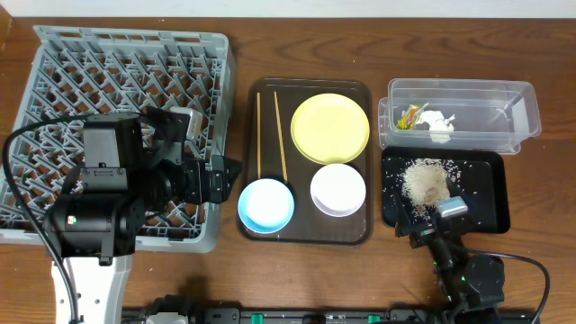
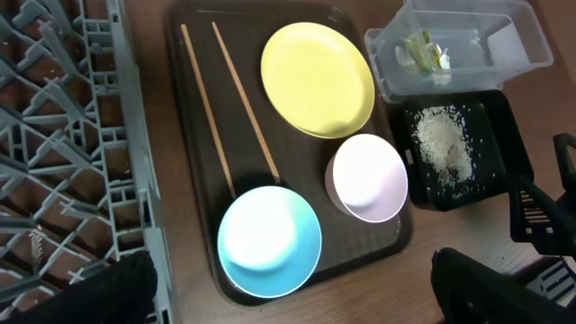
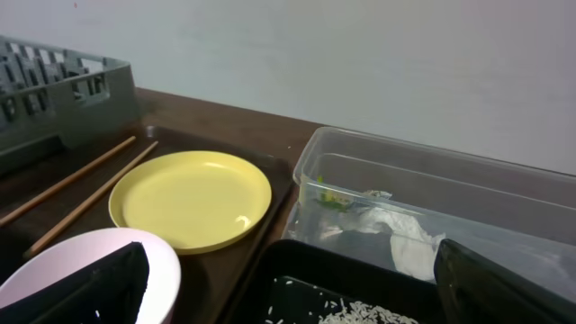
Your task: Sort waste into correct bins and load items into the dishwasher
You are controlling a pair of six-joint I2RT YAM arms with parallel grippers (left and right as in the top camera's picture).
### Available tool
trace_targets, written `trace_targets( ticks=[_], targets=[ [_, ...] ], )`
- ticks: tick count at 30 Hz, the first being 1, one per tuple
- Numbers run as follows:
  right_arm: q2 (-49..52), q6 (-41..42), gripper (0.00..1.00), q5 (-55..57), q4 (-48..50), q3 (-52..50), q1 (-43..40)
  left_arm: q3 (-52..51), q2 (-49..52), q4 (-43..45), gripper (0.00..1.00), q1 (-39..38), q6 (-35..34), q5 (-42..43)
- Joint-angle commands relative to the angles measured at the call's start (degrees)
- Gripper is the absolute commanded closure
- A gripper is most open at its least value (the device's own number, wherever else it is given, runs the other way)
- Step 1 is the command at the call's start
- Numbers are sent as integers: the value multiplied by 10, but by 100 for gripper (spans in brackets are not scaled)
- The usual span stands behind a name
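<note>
**Both grippers open, empty; dishes on brown tray, waste in bins**

Left gripper (image 1: 220, 175) at right edge of rack (image 1: 90, 72), high over table beside brown tray (image 1: 306, 85). Fingers spread wide, nothing between them.

Right gripper (image 1: 416, 225) over near-left corner of black tray (image 1: 481, 193). Fingers far apart, nothing held.

On brown tray, between rack and bins:
- Plate (image 1: 329, 128) at far right.
- White bowl (image 1: 337, 189) just nearer than plate.
- Blue bowl (image 1: 265, 203) at near left, beside white bowl.
- Chopsticks (image 1: 258, 135) flat along left half, slightly splayed, near ends close to blue bowl.

Tub (image 1: 526, 112) far right of table. Wrapper (image 1: 412, 115) and tissue (image 1: 438, 124) inside at left end, close together; touching or not, cannot tell.

Black tray just in front of tub. Rice (image 1: 425, 180) heaped in left half, loose grains scattered around.
</note>
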Motion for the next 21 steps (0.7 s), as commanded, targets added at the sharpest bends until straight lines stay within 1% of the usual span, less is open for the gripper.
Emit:
trace_targets(
  ticks=[1, 2, 5, 6, 7, 9, 10, 14, 17, 21],
  targets=[
    [-5, -5, 1, -4, -2, -1, -5, 9, 0, 5, 2, -2, -20, 16],
    [-5, -5, 1, -4, -2, -1, -5, 9, 0, 7, 2, -2, -29, 22],
    [-5, -5, 1, -4, -2, -1, -5, 9, 5, 61, 2, -2, -31, 26],
    [-5, -5, 1, -4, -2, -1, -5, 9, 11, 78, 2, -2, -42, 23],
    [-5, -5, 1, -4, -2, -1, -5, 9, 19, 89, 2, -2, -77, 5],
    [-5, -5, 1, -4, -2, -1, -5, 9, 43, 93, 2, -6, -172, -73],
    [-5, -5, 1, -4, -2, -1, -5, 9, 63, 91, 2, -18, -190, -116],
    [-5, -5, 1, -4, -2, -1, -5, 9, 131, 96, 2, -83, -190, -187],
    [-5, -5, 1, -4, -2, -1, -5, 9, 169, 103, 2, -121, -190, -192],
    [-5, -5, 1, -4, -2, -1, -5, 9, 207, 142, 2, -143, -194, -178]
  ],
)
